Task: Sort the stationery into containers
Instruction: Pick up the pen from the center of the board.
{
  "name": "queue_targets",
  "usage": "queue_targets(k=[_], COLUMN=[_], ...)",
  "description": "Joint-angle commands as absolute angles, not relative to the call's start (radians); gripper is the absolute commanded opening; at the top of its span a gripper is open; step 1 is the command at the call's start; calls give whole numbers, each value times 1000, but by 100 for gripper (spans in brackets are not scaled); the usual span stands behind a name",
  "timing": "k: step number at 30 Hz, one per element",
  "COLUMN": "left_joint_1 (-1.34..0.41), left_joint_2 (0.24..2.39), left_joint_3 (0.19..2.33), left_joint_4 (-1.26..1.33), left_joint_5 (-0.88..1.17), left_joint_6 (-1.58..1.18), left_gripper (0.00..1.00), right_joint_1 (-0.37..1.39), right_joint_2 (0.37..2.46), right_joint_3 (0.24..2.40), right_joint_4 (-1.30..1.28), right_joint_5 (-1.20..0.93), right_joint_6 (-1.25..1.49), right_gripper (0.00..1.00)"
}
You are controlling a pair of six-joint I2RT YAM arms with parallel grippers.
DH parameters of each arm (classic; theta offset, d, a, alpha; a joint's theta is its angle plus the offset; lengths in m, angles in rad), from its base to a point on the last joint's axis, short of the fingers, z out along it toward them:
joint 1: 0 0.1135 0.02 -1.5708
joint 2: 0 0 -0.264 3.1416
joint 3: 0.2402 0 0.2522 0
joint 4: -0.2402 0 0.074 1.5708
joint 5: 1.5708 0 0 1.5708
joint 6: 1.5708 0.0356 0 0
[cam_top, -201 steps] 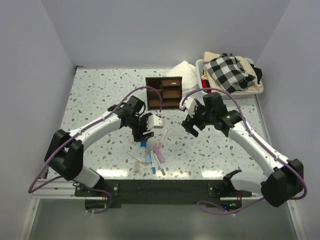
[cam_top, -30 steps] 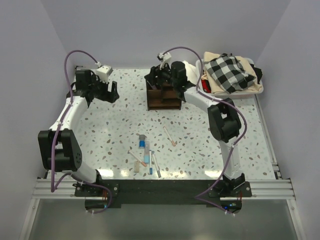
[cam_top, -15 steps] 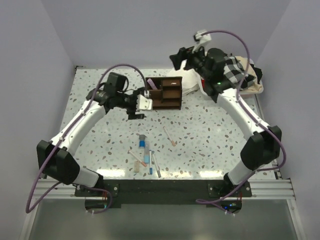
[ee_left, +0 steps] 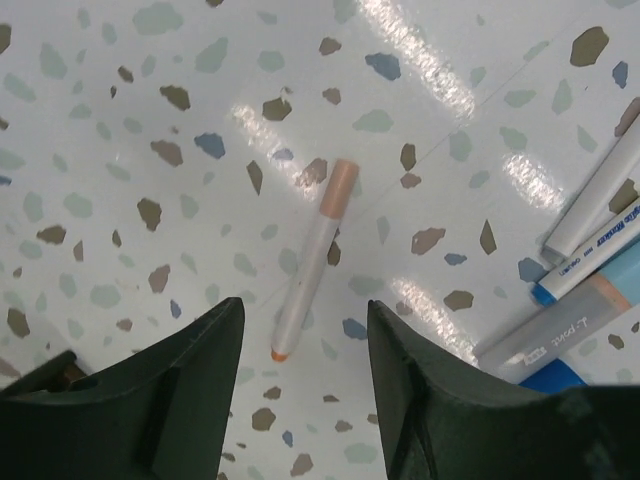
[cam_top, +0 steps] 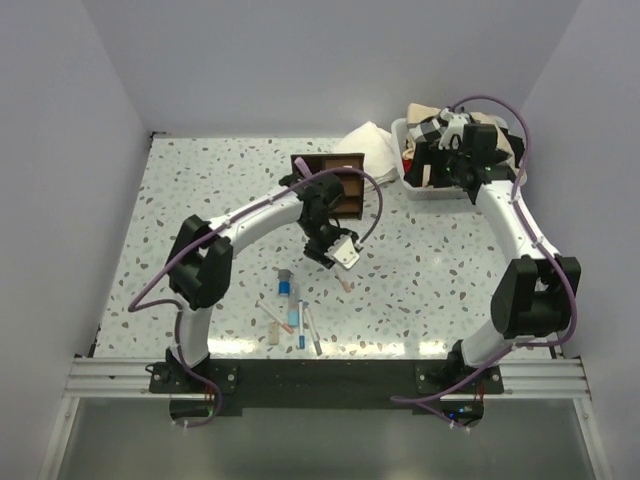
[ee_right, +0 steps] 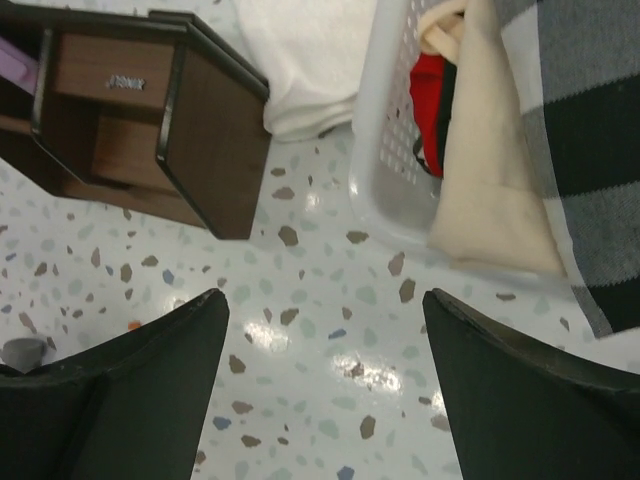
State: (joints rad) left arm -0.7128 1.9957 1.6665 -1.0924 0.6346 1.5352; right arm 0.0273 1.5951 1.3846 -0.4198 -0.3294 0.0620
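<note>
A white pen with a beige cap and orange tip (ee_left: 312, 262) lies alone on the speckled table, also in the top view (cam_top: 341, 272). My left gripper (ee_left: 305, 400) is open and empty just above it, its fingers either side of the orange tip; in the top view (cam_top: 340, 255) it sits in front of the dark brown organizer (cam_top: 335, 187). Several more pens (cam_top: 292, 308) and a stubby beige piece (cam_top: 275, 333) lie nearer the front. My right gripper (ee_right: 325, 400) is open and empty above bare table between the organizer (ee_right: 160, 110) and the white bin.
The white bin (cam_top: 415, 185) with checkered cloth (cam_top: 470, 135) stands at the back right, also in the right wrist view (ee_right: 385, 150). A white cloth (cam_top: 368, 145) lies behind the organizer. A pink item (cam_top: 300, 165) sticks up from the organizer's left compartment.
My left gripper has swung from the left of the organizer to in front of it, over the lone pen. My right gripper has moved right and down, beside the white bin.
</note>
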Motion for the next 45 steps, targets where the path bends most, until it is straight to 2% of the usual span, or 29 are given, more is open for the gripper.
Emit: queue_targets(k=[1, 10, 18, 23, 32, 33, 35, 42, 45], left_joint_1=[-781, -838, -845, -845, -845, -845, -845, -795, -753], left_joint_2=[2035, 2155, 2215, 2221, 2204, 2206, 2210, 2188, 2146], left_joint_3=[1738, 1767, 1753, 1701, 1583, 1582, 1600, 1971, 2060], left_joint_4=[-1144, -1103, -1028, -1000, -957, -957, -977, -1167, -1203], left_joint_5=[601, 535, 500, 462, 443, 443, 451, 563, 606], left_joint_6=[1559, 1482, 1436, 1434, 1421, 1413, 1388, 1342, 1325], left_gripper=[54, 43, 40, 35, 19, 11, 1, 0, 0], right_joint_1=[2, -46, -54, -55, -55, -54, -55, -55, -54], right_joint_2=[1522, 1534, 1546, 1534, 1543, 1545, 1548, 1560, 1565], right_joint_3=[1364, 1359, 1361, 1336, 1344, 1347, 1361, 1390, 1402], right_joint_4=[-471, -502, -485, -466, -462, -463, -469, -480, -474], right_joint_5=[-405, -456, -492, -503, -499, -499, -497, -480, -468], right_joint_6=[22, -63, -74, -63, -58, -58, -58, -43, -26], right_gripper=[81, 77, 76, 74, 71, 70, 69, 66, 65])
